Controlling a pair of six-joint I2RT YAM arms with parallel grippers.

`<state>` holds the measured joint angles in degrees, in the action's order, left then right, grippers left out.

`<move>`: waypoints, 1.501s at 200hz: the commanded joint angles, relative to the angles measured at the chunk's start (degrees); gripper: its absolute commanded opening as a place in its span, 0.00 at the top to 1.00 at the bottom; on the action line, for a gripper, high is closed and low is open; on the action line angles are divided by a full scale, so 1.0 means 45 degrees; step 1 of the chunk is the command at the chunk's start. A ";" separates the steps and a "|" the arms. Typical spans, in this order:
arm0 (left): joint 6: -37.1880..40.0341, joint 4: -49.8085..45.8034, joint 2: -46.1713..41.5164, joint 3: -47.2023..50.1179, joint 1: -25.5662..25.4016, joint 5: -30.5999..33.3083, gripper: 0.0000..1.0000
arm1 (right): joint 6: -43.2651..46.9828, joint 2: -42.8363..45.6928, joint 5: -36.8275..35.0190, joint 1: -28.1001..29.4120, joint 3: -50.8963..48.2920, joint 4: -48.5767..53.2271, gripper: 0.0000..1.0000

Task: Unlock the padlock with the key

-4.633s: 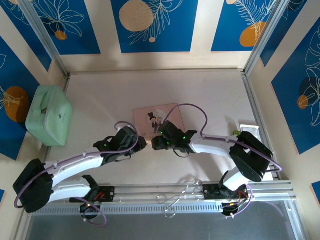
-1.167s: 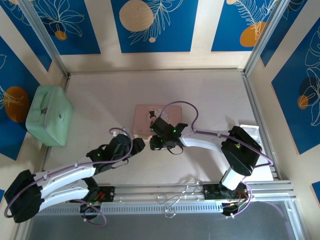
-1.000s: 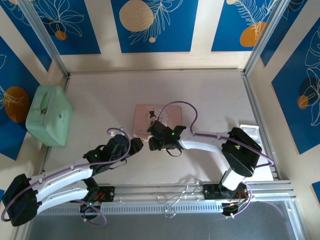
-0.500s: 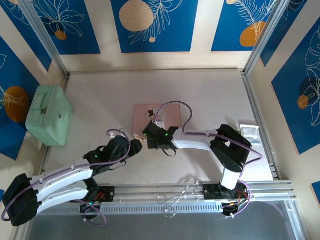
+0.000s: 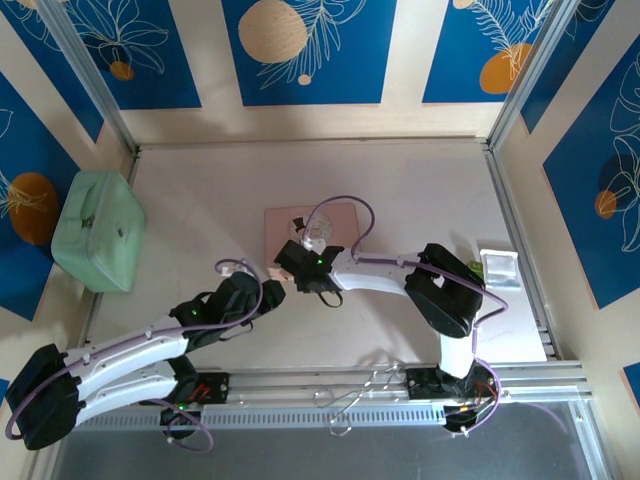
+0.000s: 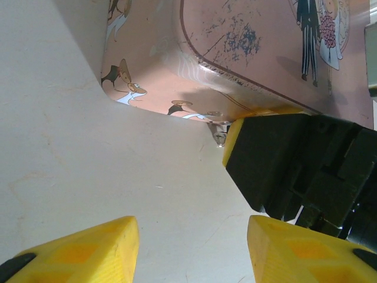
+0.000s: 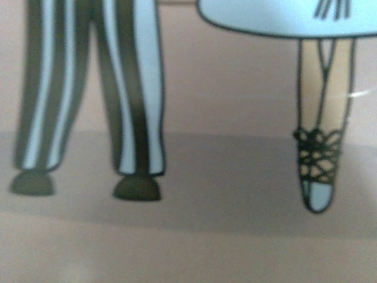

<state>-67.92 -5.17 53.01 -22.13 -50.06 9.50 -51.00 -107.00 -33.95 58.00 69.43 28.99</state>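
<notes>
The pink picture box (image 5: 335, 218) lies mid-table; its scuffed lid (image 6: 259, 53) shows in the left wrist view. My right gripper (image 5: 288, 271) sits low at the box's near left corner, and one black, yellow-tipped finger (image 6: 262, 156) presses against the box's front edge. Whether it is open or shut cannot be told. A small silvery metal bit (image 6: 219, 137) pokes out beside that yellow tip. The padlock's blue body and the key are hidden. My left gripper (image 5: 272, 292) (image 6: 191, 239) hovers open just in front, nothing between its yellow fingers. The right wrist view is a blurred close-up of the lid picture (image 7: 135, 100).
A mint green case (image 5: 98, 230) stands at the left wall. A small white tray (image 5: 498, 266) lies at the right edge. Aluminium posts and walls close in the table, and a metal rail (image 5: 380, 385) runs along the near edge.
My right gripper has slid left along the box's near edge to its left corner, its elbow swinging left. The left gripper has barely moved.
</notes>
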 commanded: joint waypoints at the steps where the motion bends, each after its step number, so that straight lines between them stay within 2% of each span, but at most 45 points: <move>1: -0.0065 0.0172 0.0118 0.0133 -0.0091 0.0138 0.48 | -0.0224 -0.0206 -0.0333 -0.0100 0.0339 0.0501 0.54; 43: -0.0064 0.0213 0.0248 0.0113 -0.0086 0.0097 0.48 | 0.0076 -0.0122 -0.0211 -0.0150 0.0314 -0.0098 0.60; 106: -0.0048 0.0202 0.0304 0.0133 -0.0086 0.0058 0.48 | 0.0092 0.0014 -0.0213 -0.0239 -0.0010 -0.0713 0.59; 126: -0.0035 0.0231 0.0367 0.0118 -0.0087 0.0023 0.48 | 0.0040 0.0256 -0.0208 -0.0249 -0.0315 -0.1147 0.53; 151: 0.0032 0.0194 0.0417 0.0064 -0.0076 0.0018 0.48 | -0.0011 0.0508 -0.0284 -0.0243 -0.0702 -0.1697 0.53; 178: 0.0112 0.0092 0.0427 0.0015 -0.0074 0.0018 0.48 | -0.0201 0.0671 -0.0325 -0.0346 -0.1041 -0.2052 0.60; 192: 0.0151 0.0041 0.0436 0.0015 -0.0078 0.0036 0.48 | -0.0170 0.0711 -0.0379 -0.0368 -0.1115 -0.2151 0.67; 236: 0.0218 -0.0035 0.0483 0.0050 -0.0067 0.0115 0.48 | -0.0121 0.0443 -0.0354 -0.0314 -0.0416 -0.1003 0.82; 265: 0.0192 0.1072 0.0749 0.0346 -0.0081 -0.0099 0.48 | -0.0101 0.0191 0.0302 -0.0265 0.0529 0.0780 0.86; 300: -0.0067 0.2783 0.1602 0.0562 -0.0088 -0.0597 0.49 | 0.0084 -0.0103 0.1834 -0.0508 0.1370 0.2266 0.88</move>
<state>-67.57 0.89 58.06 -20.56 -50.06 8.62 -51.03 -106.52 -31.11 56.49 72.62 32.27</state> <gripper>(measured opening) 0.515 0.245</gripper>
